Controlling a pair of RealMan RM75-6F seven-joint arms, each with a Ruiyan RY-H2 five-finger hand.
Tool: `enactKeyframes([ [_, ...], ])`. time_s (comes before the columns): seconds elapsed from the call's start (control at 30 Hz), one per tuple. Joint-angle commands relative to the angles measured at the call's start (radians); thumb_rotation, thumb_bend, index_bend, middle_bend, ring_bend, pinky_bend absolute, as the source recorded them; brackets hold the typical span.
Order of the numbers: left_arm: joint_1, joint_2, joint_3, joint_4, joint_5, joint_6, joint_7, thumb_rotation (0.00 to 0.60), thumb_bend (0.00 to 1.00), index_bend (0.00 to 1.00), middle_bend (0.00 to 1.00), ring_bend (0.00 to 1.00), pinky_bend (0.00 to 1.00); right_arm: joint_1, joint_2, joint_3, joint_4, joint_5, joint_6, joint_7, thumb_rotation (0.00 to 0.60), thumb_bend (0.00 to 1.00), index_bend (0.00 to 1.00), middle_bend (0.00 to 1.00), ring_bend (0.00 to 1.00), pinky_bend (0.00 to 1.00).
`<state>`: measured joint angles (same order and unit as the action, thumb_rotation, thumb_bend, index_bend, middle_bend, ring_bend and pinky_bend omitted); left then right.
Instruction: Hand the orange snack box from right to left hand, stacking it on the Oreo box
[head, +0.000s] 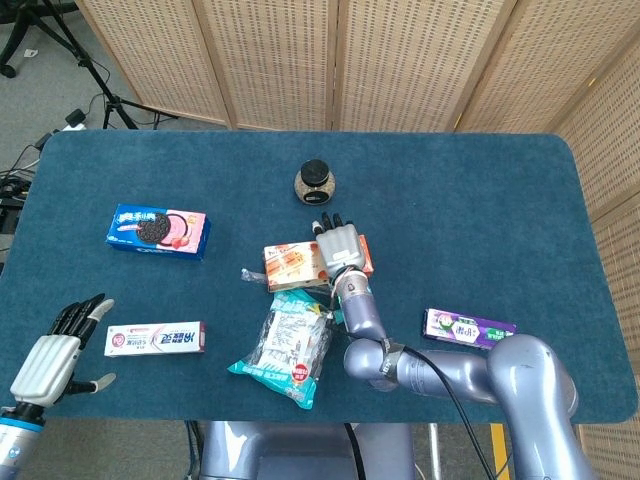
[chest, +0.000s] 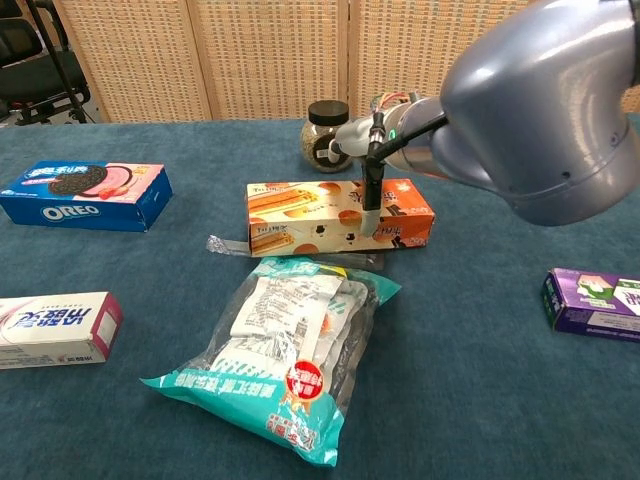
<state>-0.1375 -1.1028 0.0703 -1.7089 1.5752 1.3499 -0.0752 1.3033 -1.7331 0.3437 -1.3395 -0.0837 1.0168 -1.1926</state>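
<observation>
At the near left corner of the blue table (head: 500, 200), the left hand (head: 48, 360) hovers with its fingers spread and nothing in them, just beside a white toothpaste box (head: 155, 339) with red ends whose print is too small to read. Farther back on the left lies the Oreo box (chest: 84, 194), blue with a pink panel, the word "OREO" in white on its front side and a dark biscuit pictured on top. It lies flat with nothing on it, well apart from both hands.

Near the table's middle sits the orange snack box (chest: 320, 216), flat, with long biscuit sticks pictured on its lid; its small lettering cannot be made out. The right hand (head: 340, 243) lies over the right part of this box, fingers reaching over the far edge and a finger down on the near face in the chest view; whether it truly grips the box cannot be told. A clear plastic strip (chest: 232, 245) and a teal-edged snack bag (chest: 290, 350) with a red round sticker lie just in front of it. Behind stands a small jar (chest: 325, 134) with a black lid. At far right rests a purple box (chest: 594, 304) with white and green print.
</observation>
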Motion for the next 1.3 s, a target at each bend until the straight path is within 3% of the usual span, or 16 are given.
enactKeyframes([
  [0.03, 0.001, 0.0, 0.0, 0.0, -0.001, 0.001, 0.0, 0.6, 0.14, 0.03, 0.0, 0.0, 0.0, -0.006, 0.014, -0.011, -0.013, 0.007, 0.006, -0.002, 0.6, 0.0, 0.0, 0.0, 0.0, 0.17],
  [0.23, 0.003, -0.001, -0.002, 0.001, -0.001, 0.008, 0.003, 0.6, 0.14, 0.03, 0.0, 0.0, 0.0, -0.032, 0.066, -0.042, -0.061, -0.01, 0.03, 0.006, 0.6, 0.0, 0.0, 0.0, 0.0, 0.17],
  [0.43, 0.005, -0.005, -0.003, 0.0, -0.004, 0.01, 0.017, 0.6, 0.14, 0.03, 0.0, 0.0, 0.0, -0.127, 0.21, -0.096, -0.228, -0.138, 0.087, 0.092, 0.6, 0.0, 0.0, 0.0, 0.0, 0.17],
  [0.57, 0.005, -0.009, -0.002, -0.006, -0.003, 0.008, 0.036, 0.6, 0.14, 0.03, 0.0, 0.0, 0.0, -0.223, 0.316, -0.153, -0.358, -0.271, 0.109, 0.196, 0.6, 0.0, 0.0, 0.0, 0.0, 0.17],
  [0.73, 0.006, -0.019, 0.0, -0.007, -0.01, 0.002, 0.075, 0.6, 0.14, 0.03, 0.0, 0.0, 0.0, -0.388, 0.433, -0.244, -0.457, -0.537, 0.125, 0.421, 0.6, 0.0, 0.0, 0.0, 0.0, 0.17],
  [0.97, 0.008, -0.043, 0.003, -0.005, -0.01, 0.0, 0.127, 0.6, 0.14, 0.03, 0.0, 0.0, 0.0, -0.619, 0.499, -0.373, -0.396, -0.912, 0.239, 0.74, 0.6, 0.0, 0.0, 0.0, 0.0, 0.17],
  [1.17, 0.008, -0.065, -0.002, -0.014, -0.024, -0.006, 0.187, 0.6, 0.14, 0.03, 0.0, 0.0, 0.0, -0.816, 0.519, -0.48, -0.299, -1.087, 0.395, 0.921, 0.6, 0.0, 0.0, 0.0, 0.0, 0.17],
  [1.3, 0.003, -0.072, -0.015, -0.034, -0.048, -0.014, 0.213, 0.6, 0.14, 0.03, 0.0, 0.0, 0.0, -0.904, 0.519, -0.509, -0.253, -1.184, 0.478, 0.999, 0.6, 0.0, 0.0, 0.0, 0.0, 0.17],
])
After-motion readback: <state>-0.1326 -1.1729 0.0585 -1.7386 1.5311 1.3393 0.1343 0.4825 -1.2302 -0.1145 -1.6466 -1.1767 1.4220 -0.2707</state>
